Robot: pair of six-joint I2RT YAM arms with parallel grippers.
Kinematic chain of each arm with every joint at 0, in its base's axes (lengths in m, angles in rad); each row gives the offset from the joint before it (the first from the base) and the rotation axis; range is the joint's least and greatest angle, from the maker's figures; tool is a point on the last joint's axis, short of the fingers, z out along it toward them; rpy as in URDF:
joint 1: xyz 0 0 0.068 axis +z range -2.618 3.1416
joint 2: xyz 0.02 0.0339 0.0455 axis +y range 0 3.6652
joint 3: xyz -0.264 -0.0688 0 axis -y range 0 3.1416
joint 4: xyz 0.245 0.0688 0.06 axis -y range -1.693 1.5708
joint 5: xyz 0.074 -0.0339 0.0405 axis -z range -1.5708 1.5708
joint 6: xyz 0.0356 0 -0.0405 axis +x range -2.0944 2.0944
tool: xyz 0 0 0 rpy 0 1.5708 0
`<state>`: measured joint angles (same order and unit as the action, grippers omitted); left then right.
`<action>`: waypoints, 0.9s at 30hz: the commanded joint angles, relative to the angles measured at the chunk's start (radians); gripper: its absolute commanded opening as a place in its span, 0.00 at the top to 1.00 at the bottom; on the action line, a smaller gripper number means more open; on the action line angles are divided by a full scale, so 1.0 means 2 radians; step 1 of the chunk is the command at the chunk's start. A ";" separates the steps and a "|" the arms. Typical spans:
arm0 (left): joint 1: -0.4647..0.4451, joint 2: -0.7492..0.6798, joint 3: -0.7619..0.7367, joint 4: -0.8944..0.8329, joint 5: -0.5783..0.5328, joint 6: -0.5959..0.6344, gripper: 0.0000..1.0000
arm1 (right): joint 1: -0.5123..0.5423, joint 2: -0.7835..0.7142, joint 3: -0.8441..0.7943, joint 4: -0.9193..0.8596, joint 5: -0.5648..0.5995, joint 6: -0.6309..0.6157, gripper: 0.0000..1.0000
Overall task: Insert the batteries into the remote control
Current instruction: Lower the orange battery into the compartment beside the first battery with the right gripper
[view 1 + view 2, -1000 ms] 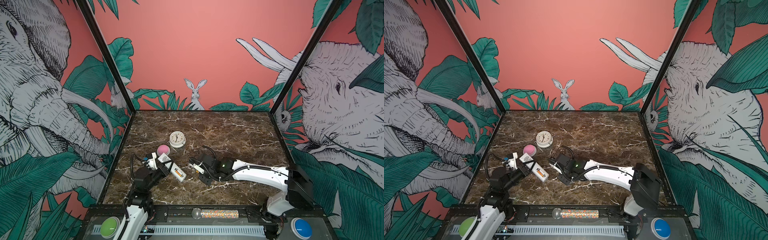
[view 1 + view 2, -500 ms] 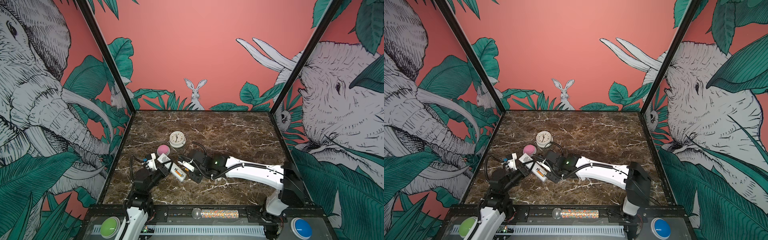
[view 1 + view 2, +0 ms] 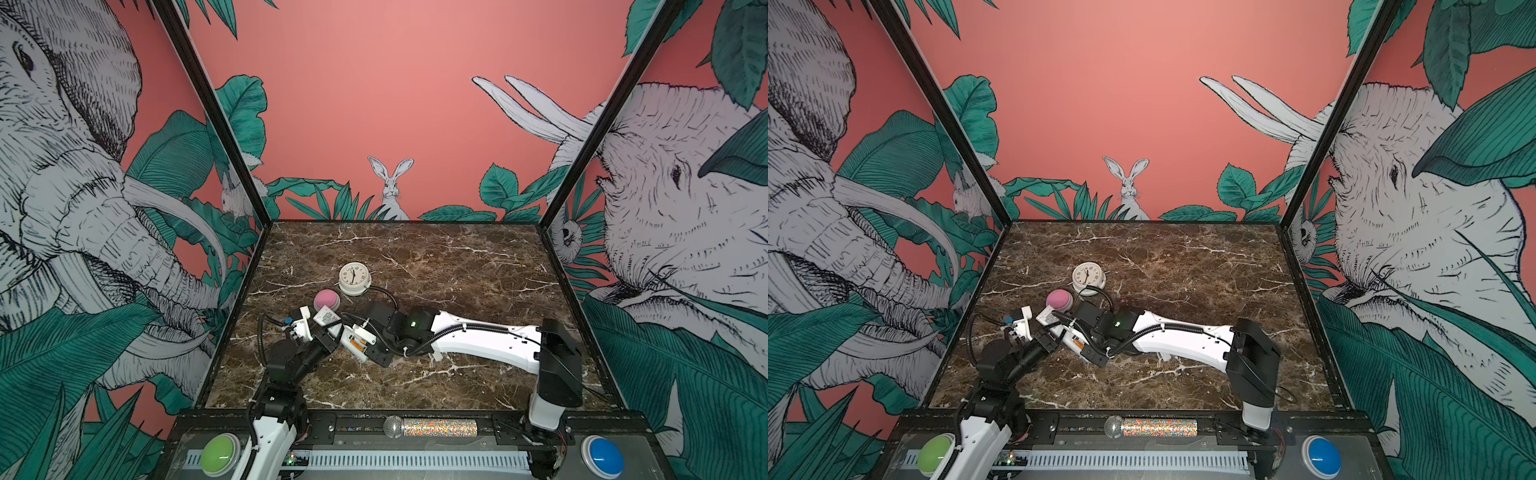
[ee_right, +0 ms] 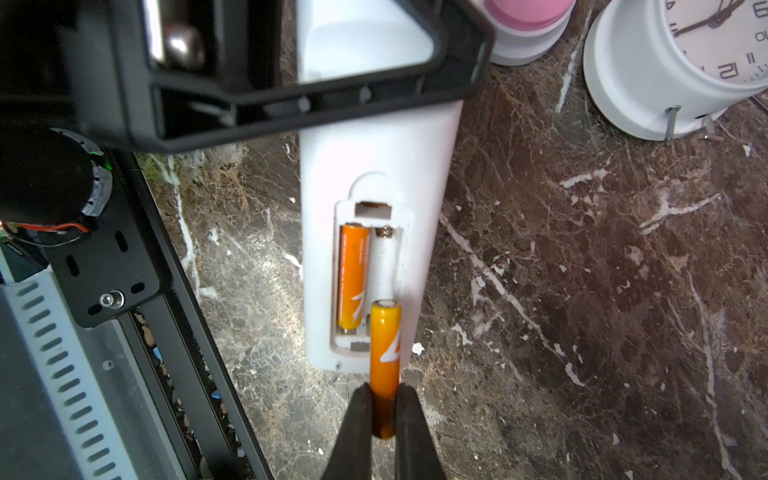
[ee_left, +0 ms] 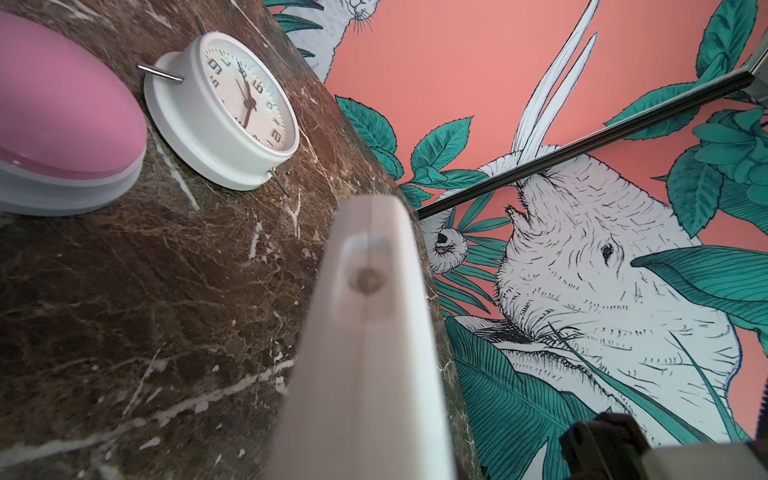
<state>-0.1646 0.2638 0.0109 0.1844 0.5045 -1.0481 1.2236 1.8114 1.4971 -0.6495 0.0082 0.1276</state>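
While shut on just the rear end of the second battery (image 4: 385, 340) with the right gripper (image 4: 383, 399), leaves the pale front tip and most of the orange body free to lead the way in. Holds it lengthwise, in line with the empty bay (image 4: 388, 266) and overlapping that bay's near end, presumably for a forward slide toward the contact at the far end. Shows the first battery (image 4: 353, 274) already seated in the neighbouring bay, parallel and just beside. Presents the remote control (image 4: 374, 158) back side up over the marble table (image 4: 582, 291), compartment uncovered, with no cover to be seen. Further out, clamps the remote's other end in the closed left gripper (image 3: 326, 336), likely as a brace against sliding under the push. Leaves the white clock (image 4: 665, 62) and a pink-domed object (image 3: 326, 300) near that far end, clear of the insertion path. Cannot tell whether the held battery touches the bay floor or hovers above it, nor whether the remote's near end rests on the marble. Hides the near-end contact behind the held battery, and the left grip itself behind a black frame in the right wrist view; gives only a blurred remote end in the left wrist view; reduces the batteries to an orange speck in both top views.
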 commanded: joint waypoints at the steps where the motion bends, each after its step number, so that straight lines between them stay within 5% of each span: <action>1: 0.003 -0.007 -0.011 0.010 -0.003 -0.005 1.00 | 0.003 0.007 0.015 -0.007 -0.002 0.001 1.00; 27: 0.003 -0.021 -0.010 0.006 -0.002 -0.019 1.00 | 0.003 0.056 0.076 -0.042 0.015 -0.005 0.97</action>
<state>-0.1646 0.2401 0.0109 0.1677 0.4961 -1.0603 1.2240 1.9102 1.6234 -0.6994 0.0158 0.1265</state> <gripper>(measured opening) 0.213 0.095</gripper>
